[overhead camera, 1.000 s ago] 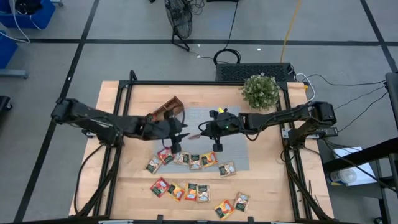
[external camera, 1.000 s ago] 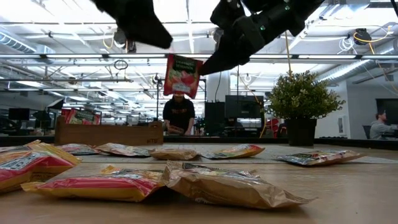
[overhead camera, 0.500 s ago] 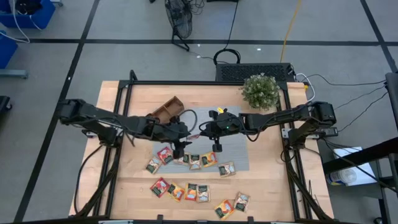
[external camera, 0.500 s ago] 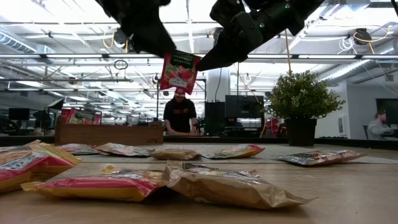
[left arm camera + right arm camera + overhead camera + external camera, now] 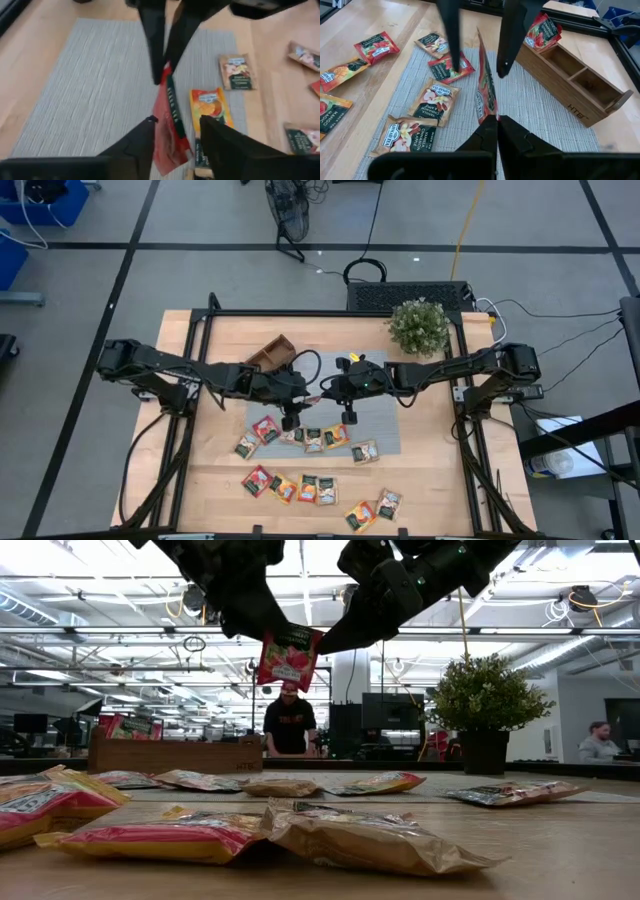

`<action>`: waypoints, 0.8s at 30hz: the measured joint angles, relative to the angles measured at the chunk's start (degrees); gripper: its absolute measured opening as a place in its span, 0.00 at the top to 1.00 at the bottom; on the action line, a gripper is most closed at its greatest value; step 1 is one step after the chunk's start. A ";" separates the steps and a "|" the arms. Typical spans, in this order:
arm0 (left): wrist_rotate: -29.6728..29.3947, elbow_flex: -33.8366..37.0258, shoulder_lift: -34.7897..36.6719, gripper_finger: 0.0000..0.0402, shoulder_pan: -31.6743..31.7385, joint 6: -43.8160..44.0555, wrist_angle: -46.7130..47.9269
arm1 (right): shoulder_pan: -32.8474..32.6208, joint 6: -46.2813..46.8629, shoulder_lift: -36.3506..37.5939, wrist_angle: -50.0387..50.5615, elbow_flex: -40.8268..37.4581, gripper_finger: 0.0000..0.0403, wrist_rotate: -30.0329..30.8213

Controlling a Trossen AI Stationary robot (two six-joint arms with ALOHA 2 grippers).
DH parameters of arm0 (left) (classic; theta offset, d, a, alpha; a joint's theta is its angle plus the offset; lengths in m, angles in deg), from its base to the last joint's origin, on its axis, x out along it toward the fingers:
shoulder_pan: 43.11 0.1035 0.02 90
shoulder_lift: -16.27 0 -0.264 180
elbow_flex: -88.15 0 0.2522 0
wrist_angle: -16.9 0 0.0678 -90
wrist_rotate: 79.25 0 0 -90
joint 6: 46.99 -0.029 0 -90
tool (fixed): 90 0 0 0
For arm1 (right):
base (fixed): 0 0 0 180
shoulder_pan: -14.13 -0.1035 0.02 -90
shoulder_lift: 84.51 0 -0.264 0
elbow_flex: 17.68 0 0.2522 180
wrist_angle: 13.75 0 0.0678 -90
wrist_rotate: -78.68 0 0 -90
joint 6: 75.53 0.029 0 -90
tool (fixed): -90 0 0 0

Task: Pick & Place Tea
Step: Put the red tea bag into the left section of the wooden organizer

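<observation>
A flat, glossy red sachet point(image 5: 288, 658) with a pale label hangs edge-on above the woven grey mat point(image 5: 95, 75). The right gripper point(image 5: 495, 120), reaching in level, is clenched on its corner. The left gripper point(image 5: 172, 125) straddles it — fingers point(image 5: 137, 145) apart either side, not touching. Below both, loose crinkled sachets point(image 5: 315, 438); beside them, a wooden tray point(image 5: 570, 75).

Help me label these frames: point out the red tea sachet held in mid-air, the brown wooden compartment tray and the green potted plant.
red tea sachet point(image 5: 288, 658), low view, its printed front face.
brown wooden compartment tray point(image 5: 570, 80), right wrist view, its long side wall.
green potted plant point(image 5: 418, 326), high view, its leafy crown.
</observation>
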 joint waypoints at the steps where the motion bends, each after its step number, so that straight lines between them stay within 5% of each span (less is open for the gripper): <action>1: -0.01 0.00 -0.02 0.68 0.32 -0.02 -0.10 | 0.00 -0.01 0.00 0.00 0.00 1.00 0.00; 6: -0.11 0.00 0.07 0.96 1.83 -2.15 -0.11 | -0.02 0.00 0.00 0.02 0.00 1.00 0.00; 10: -3.51 0.00 1.20 0.98 2.23 -2.63 1.64 | -0.02 0.95 0.00 -0.32 0.00 1.00 0.06; 13: -12.24 0.00 3.13 0.99 1.23 -1.19 7.92 | -0.04 3.02 0.00 0.54 -0.04 1.00 -0.04; 17: -25.09 0.02 8.06 0.99 -2.55 6.86 17.94 | -0.07 3.32 0.02 1.58 -0.40 1.00 -0.09; 24: -38.31 7.59 18.26 0.99 -9.91 26.12 25.60 | 0.00 1.89 0.00 0.51 -1.68 1.00 -0.07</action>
